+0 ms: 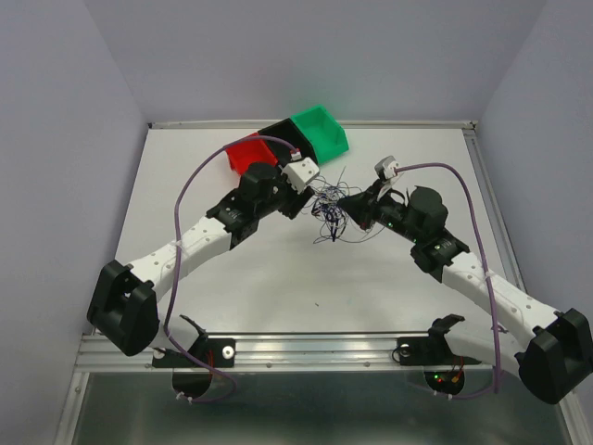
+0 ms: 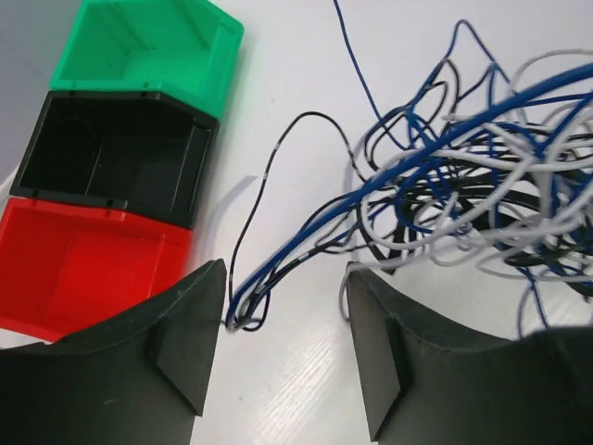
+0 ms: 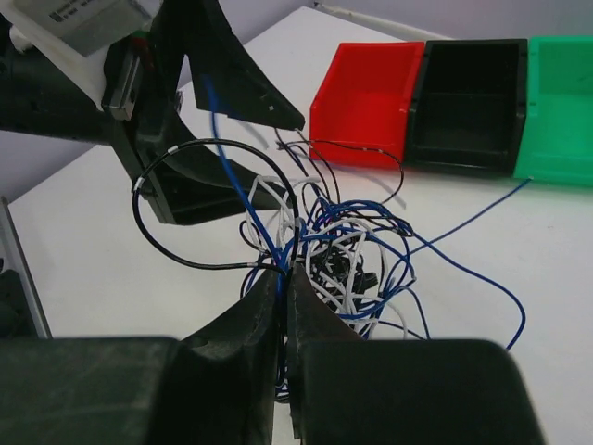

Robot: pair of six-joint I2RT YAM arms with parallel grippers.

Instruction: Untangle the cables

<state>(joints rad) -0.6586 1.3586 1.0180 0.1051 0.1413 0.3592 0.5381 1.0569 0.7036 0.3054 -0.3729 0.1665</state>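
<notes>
cables [image 1: 331, 209] tangled, right hand [image 3: 283, 276] reaching in, clamped on them, left hand [image 2: 285, 278] opposite, spread open

The near table [image 1: 278, 287] is open. The bins [image 1: 326, 139] block the far side; the left hand [image 1: 304, 199] and right hand [image 1: 352, 206] flank the cables [image 1: 331, 215].

Obs: cables [image 2: 435, 153] white, dark blue, black, intermixed; upper left of frame green bin [image 2: 148, 42]; black bin [image 2: 111, 153] below; red bin [image 2: 83, 260] lowest; bench [image 2: 278, 56] plain white.
</notes>
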